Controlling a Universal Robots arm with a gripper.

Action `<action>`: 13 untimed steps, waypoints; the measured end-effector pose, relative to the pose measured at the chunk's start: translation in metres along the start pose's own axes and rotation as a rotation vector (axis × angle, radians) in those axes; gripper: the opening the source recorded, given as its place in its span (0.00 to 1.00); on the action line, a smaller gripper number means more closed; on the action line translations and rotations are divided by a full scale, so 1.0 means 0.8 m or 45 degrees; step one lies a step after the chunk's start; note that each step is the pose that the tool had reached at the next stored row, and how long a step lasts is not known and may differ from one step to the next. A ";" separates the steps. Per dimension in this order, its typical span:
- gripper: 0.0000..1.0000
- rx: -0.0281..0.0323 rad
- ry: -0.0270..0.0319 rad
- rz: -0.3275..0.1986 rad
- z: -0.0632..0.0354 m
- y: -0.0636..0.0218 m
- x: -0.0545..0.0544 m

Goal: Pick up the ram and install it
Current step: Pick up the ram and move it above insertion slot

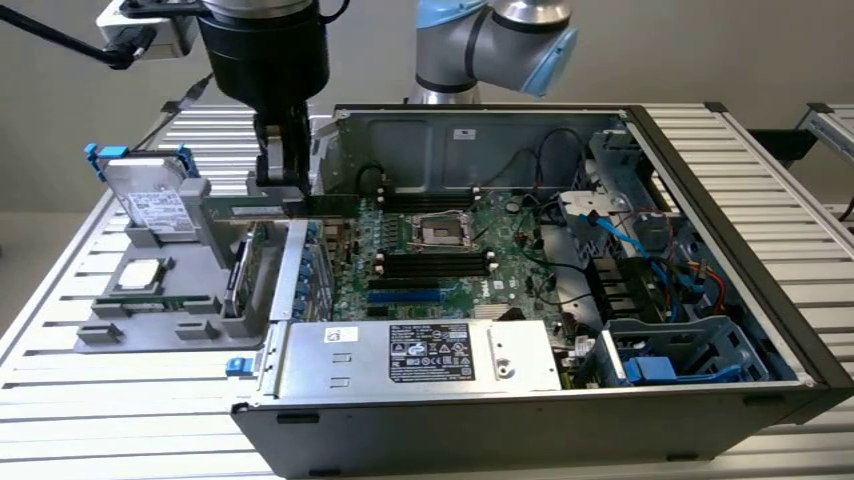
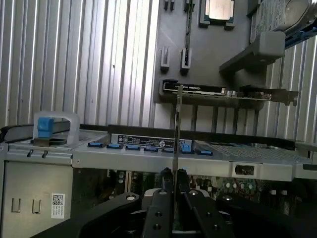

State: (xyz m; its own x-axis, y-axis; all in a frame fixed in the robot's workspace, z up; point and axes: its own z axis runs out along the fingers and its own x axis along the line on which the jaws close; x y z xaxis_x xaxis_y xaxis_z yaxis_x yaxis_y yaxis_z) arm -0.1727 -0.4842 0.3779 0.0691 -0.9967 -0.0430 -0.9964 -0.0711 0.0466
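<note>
The ram [image 1: 320, 208] is a thin green stick held level in the air, just over the edge of the open computer case [image 1: 787, 330] on the exterior view's left. My gripper [image 1: 283, 182] hangs straight down from above and is shut on the stick's middle. In the wrist view the ram [image 2: 177, 124] appears edge-on as a thin line rising from between my fingers [image 2: 166, 181], with my gripper [image 2: 174, 179] over the case rim. The black memory slots [image 1: 430, 200] lie on the motherboard beside the processor socket [image 1: 442, 232], further toward the exterior view's right.
A grey fixture tray [image 1: 94, 335] on the exterior view's left holds a hard drive [image 1: 154, 200], a processor [image 1: 143, 272] and an upright expansion card [image 1: 244, 275]. The power supply [image 1: 414, 355] fills the case's near corner. Cables and drive bays [image 1: 667, 300] crowd the right side.
</note>
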 end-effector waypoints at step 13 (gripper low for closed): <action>0.14 0.0019 -0.0297 -0.006 -0.012 -0.074 0.005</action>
State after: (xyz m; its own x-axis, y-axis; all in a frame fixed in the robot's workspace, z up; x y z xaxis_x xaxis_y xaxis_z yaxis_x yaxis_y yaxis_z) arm -0.1133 -0.4843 0.3842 0.0728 -0.9951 -0.0665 -0.9961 -0.0759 0.0449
